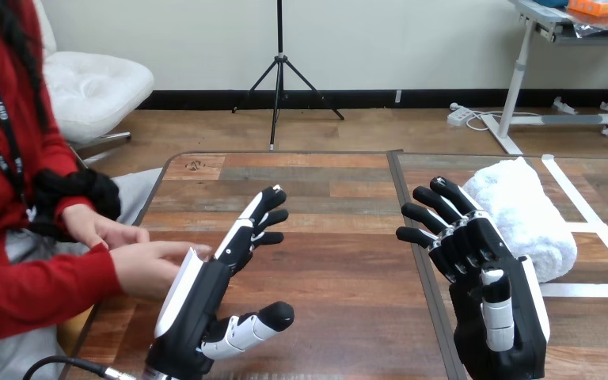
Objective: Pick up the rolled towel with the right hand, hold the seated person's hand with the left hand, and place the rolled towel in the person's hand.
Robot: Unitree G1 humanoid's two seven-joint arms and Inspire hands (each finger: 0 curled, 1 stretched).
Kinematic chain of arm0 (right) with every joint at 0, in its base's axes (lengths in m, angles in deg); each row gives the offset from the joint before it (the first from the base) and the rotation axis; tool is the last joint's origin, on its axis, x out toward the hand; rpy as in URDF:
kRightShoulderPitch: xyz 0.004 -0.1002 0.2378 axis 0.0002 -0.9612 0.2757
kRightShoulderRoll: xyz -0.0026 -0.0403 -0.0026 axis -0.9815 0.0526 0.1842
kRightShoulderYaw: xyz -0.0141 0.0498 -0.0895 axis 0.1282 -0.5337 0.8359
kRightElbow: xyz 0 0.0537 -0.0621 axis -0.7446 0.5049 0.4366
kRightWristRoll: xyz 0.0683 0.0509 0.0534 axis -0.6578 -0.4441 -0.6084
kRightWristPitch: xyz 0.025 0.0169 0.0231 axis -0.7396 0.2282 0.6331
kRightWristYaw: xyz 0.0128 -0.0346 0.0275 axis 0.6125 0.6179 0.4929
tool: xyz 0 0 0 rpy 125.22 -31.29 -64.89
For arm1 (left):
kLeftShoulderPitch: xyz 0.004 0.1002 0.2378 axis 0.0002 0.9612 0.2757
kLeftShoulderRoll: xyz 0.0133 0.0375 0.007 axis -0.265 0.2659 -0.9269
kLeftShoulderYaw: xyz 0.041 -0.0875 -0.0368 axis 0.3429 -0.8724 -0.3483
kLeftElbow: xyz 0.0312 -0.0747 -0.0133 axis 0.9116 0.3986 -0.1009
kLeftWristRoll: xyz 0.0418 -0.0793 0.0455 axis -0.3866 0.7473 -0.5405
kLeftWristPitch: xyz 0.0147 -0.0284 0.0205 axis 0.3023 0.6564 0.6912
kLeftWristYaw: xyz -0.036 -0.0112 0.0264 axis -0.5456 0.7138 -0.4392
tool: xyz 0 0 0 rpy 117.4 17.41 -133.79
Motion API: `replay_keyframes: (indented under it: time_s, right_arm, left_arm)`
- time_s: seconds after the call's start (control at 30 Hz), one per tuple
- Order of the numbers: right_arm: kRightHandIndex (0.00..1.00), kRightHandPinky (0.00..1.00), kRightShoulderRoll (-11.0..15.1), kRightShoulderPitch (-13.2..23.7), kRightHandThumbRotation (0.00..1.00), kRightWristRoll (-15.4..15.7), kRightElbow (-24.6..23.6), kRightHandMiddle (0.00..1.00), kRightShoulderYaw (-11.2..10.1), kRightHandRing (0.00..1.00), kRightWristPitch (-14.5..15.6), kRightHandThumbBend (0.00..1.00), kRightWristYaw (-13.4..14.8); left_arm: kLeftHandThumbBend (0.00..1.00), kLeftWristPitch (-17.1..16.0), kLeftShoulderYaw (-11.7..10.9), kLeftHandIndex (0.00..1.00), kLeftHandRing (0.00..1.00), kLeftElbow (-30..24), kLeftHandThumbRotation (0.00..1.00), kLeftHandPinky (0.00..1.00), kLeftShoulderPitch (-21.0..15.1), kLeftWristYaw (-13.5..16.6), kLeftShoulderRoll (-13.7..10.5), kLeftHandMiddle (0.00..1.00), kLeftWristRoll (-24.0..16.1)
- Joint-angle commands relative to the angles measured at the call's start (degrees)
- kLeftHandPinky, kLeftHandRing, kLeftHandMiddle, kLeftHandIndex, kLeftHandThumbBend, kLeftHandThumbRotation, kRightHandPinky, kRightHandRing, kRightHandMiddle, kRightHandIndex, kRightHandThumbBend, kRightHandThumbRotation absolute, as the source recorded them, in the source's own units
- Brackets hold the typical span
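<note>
Rolled towel lies on the counter, off to my right, with nothing wrapped round it, so I judge the first step, the pick-up, not yet done. My right hand is raised just beside the towel's near end, its fingers straight and spread wide, holding nothing. From this angle the hand overlaps the towel's edge, and I cannot tell whether they touch.

My left hand is out toward the seated person, fingers stretched and relaxed, thumb apart, also holding nothing. The person's nearer hand is held raised over the counter's left edge, right up against the back of my left hand. I see nothing of mine curled round it, so the hold is not made. The person's farther hand sits just behind it, off the counter.

As I read it, all three parts are left: close my right hand round the towel, take the person's hand with my left, then carry the towel across the counter and set it in that hand.
</note>
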Motion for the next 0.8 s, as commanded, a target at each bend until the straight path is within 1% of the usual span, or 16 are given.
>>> replay_keyframes:
  time_s: [0.0, 0.4, 0.77]
  right_arm:
    - [0.84, 0.71, 0.0, 4.0, 0.78, 0.1, 0.2, 0.83, -0.8, 0.8, -1.5, 1.0, 0.0]
    - [0.83, 0.71, 0.5, 3.3, 0.78, -0.1, -0.1, 0.83, -1.0, 0.8, -1.4, 1.0, -0.6]
    - [0.83, 0.69, 0.3, 2.4, 0.77, -0.4, -1.0, 0.83, -1.2, 0.8, -1.5, 1.0, -1.4]
  left_arm:
    - [1.0, 0.3, -0.5, 0.94, 0.88, -0.2, 0.88, 0.79, -3.7, 1.5, 0.6, 0.93, -0.6]
    - [1.0, 0.1, -0.4, 0.93, 0.86, -0.5, 0.87, 0.77, -3.0, 4.4, 1.2, 0.92, -3.0]
    - [1.0, -0.2, -0.1, 0.93, 0.87, -1.2, 0.87, 0.77, -1.7, 5.3, 1.4, 0.92, -3.7]
